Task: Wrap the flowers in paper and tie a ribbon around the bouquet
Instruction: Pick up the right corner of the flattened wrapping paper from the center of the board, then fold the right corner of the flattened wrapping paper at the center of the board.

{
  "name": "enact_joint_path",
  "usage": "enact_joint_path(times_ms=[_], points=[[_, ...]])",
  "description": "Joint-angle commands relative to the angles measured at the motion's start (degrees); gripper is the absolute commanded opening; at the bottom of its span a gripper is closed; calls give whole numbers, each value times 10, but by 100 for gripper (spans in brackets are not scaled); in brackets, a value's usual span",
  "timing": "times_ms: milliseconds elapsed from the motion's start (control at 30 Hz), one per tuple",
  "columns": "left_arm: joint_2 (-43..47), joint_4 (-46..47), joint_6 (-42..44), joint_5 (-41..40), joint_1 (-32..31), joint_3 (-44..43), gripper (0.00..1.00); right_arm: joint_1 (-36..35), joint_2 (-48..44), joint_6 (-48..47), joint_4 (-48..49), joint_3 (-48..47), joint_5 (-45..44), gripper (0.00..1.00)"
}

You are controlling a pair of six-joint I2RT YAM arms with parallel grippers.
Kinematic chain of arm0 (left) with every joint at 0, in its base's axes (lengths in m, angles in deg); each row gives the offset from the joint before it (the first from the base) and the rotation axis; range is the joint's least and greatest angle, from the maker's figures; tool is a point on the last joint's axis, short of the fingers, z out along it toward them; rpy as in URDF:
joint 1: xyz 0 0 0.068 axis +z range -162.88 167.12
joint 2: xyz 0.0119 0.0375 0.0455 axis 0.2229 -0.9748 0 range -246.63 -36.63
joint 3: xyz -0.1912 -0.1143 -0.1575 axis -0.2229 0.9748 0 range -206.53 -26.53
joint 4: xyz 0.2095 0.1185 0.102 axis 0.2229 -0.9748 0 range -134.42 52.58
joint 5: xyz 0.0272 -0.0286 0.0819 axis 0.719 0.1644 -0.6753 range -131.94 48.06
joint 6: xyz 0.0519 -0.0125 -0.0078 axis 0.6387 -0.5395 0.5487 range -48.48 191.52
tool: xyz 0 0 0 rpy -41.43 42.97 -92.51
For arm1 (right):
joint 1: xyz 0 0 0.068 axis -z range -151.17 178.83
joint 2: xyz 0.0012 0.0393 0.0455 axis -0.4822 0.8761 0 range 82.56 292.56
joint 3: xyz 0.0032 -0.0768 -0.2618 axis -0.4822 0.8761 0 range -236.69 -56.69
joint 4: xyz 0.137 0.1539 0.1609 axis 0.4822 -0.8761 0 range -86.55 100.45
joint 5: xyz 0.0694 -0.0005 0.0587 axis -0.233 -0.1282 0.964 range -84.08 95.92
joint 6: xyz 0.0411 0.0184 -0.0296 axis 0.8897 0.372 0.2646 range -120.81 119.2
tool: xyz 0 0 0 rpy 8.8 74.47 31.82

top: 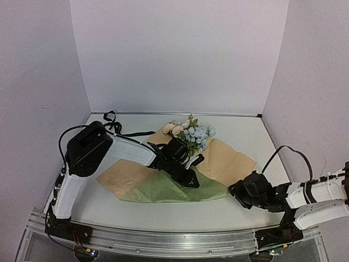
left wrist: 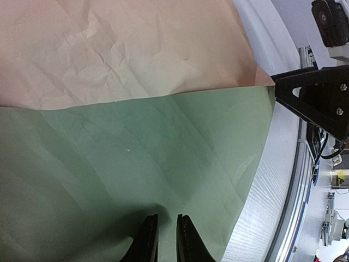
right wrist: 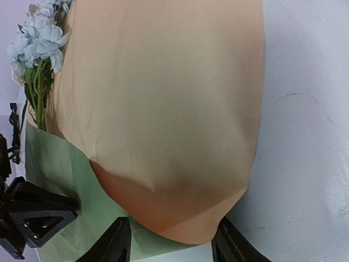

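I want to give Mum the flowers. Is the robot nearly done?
Not yet. The flowers lie on the paper, one green flap folded over. The left gripper is on that flap; the right gripper is open. Rolling and tying the ribbon remain.

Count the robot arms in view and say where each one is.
2. The left arm reaches across the paper, ending near the flowers; the right arm reaches in from the right, its gripper at the paper's right edge. None looks hidden.

From above and behind, the fixed camera looks down across the table (top: 163, 214) toward the back wall (top: 174, 54). Both wrist cameras peer close past their jaws at the same paper (left wrist: 136, 164).
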Motion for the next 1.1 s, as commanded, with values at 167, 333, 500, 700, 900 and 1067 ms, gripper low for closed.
enact_joint_path(times_ms=[167,333,500,700,900,1067], points=[[-29,-42,5,-12,4,7,15,5,41,30,87,41,1,35],[-30,-45,5,-12,5,7,15,4,25,-17,54,10,1,11],[-31,-46,4,-16,8,10,15,3,-28,-65,-61,-47,-7,0],[-36,-46,0,-14,11,9,15,-25,-62,-154,-153,-125,-26,0],[-40,-48,-2,-15,11,4,15,-92,7,-247,-165,-220,-24,0],[-42,-49,-5,-18,11,5,15,-126,61,-305,-172,-298,2,0]])
